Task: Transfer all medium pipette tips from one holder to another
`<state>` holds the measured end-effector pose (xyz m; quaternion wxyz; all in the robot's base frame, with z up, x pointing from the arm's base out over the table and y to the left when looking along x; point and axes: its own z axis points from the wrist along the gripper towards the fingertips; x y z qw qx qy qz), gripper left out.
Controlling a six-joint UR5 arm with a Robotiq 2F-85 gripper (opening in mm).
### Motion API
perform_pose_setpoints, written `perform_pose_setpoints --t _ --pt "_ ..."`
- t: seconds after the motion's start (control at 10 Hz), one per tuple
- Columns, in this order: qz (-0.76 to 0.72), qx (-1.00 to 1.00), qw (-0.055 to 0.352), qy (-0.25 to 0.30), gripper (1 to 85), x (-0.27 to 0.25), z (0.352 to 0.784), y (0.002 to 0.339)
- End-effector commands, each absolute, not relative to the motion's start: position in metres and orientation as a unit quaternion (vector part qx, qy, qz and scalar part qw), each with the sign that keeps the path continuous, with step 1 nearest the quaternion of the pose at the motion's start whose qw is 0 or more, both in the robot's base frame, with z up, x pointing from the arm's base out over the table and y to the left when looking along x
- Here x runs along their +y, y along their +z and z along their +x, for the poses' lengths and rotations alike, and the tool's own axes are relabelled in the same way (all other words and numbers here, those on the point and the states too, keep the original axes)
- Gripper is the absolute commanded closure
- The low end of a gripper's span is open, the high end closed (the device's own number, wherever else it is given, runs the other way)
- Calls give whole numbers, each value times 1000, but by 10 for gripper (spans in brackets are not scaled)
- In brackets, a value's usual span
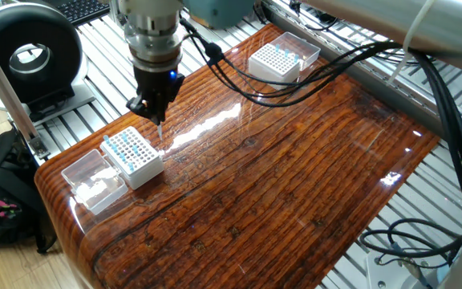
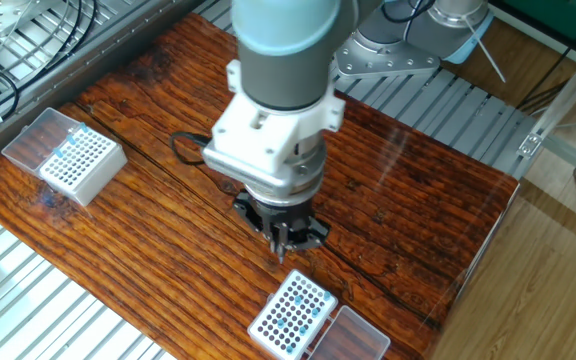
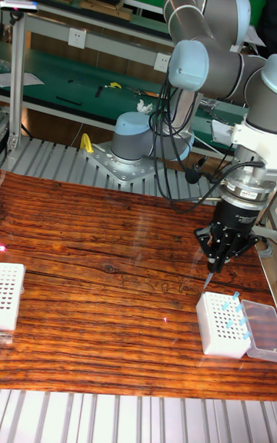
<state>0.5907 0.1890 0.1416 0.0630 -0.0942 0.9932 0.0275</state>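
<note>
Wooden table; claw pinched on pipette tip, above white box.

Glossy varnished wood on the bench (bright glare streaks), matt white plastic tip box, clear plastic lid, ribbed metal rails around.

two white tip boxes, two clear lids

The surface is glossy reddish-brown wood with dark streaked grain. Two white boxes carry grids of dark holes — some filled with light blue tips. The arm is grey with pale blue caps; its fingers are black.
</note>
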Motion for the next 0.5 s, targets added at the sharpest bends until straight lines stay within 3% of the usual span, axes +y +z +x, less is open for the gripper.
perform_pose_setpoints --t 0.0,0.4 --pt "-84 993 73 31 843 204 597 146" --pt "-77 993 80 44 843 212 594 130"
